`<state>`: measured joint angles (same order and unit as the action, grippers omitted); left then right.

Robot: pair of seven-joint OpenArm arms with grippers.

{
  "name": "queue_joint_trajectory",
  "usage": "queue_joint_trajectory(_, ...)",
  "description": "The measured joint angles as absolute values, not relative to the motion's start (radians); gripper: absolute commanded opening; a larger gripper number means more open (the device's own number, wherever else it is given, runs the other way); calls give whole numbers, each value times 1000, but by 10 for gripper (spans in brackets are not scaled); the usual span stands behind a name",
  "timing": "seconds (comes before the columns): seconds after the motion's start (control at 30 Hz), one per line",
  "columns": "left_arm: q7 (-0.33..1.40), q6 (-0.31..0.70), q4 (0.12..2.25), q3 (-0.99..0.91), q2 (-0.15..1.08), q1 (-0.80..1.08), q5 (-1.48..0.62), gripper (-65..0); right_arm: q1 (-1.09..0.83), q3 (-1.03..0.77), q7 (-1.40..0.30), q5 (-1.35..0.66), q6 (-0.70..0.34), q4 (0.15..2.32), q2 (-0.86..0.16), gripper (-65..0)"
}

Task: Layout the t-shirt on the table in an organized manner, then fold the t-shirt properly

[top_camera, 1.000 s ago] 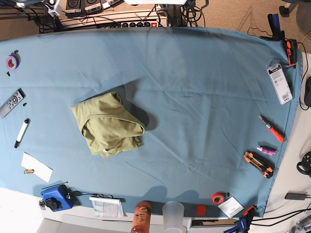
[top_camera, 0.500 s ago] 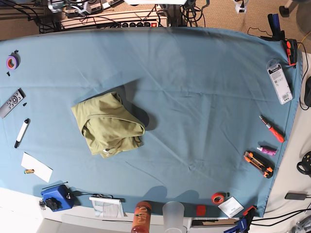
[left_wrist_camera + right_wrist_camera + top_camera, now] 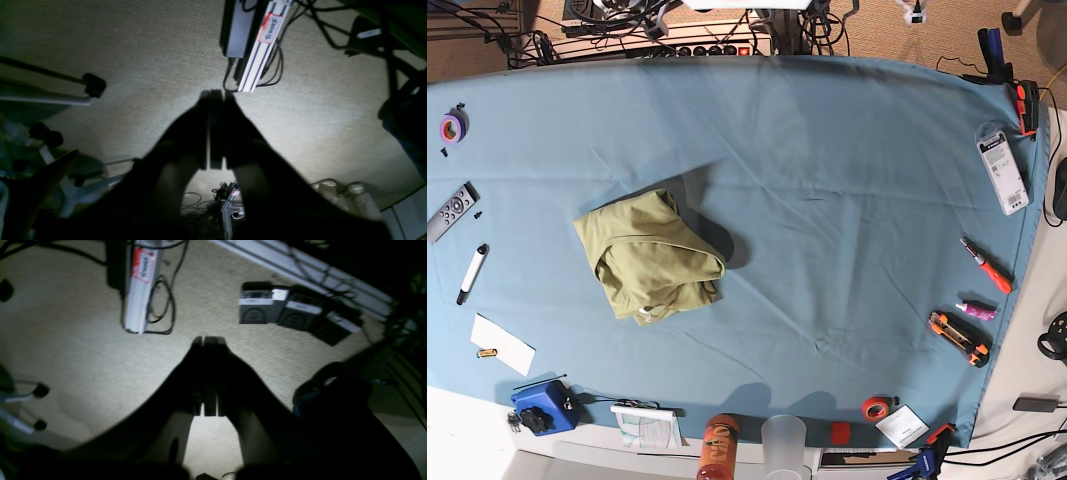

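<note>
Your t-shirt [image 3: 651,256] is lying in a crumpled, loosely bunched olive heap on the table [image 3: 827,180], left of centre in the base view, with its folds overlapping and nothing touching it. The teal cloth around it is showing only light wrinkles.

Further out, you are looking at clutter sitting along the edges: a white marker [image 3: 472,273], a grey remote [image 3: 451,212] and a purple tape roll [image 3: 452,127] on the left side; a slip of white paper [image 3: 502,344] and a blue box [image 3: 542,406] near the front left corner; an orange bottle [image 3: 718,447] and a clear cup [image 3: 784,444] at the front edge. On the right side an orange screwdriver [image 3: 987,265], an orange and black cutter [image 3: 959,338] and a packaged item [image 3: 1003,167] are resting well apart from the shirt.

Neither arm is reaching over the table. In the left wrist view your left gripper [image 3: 215,96] is hanging over beige carpet, jaws pressed together with nothing between them, near a power strip [image 3: 259,50]. Your right gripper [image 3: 206,340] is doing the same in its wrist view, jaws pressed together and holding nothing, with black boxes [image 3: 293,315] lying on the carpet beyond it.
</note>
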<state>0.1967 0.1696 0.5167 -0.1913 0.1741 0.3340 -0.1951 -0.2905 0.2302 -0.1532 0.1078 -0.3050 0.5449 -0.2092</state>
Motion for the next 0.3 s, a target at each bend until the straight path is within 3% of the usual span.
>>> queue_joint_trajectory(0.3,196,170,517,-191,130,333,-195,-650,-271,230,-185,99,-306,545,-216,-650)
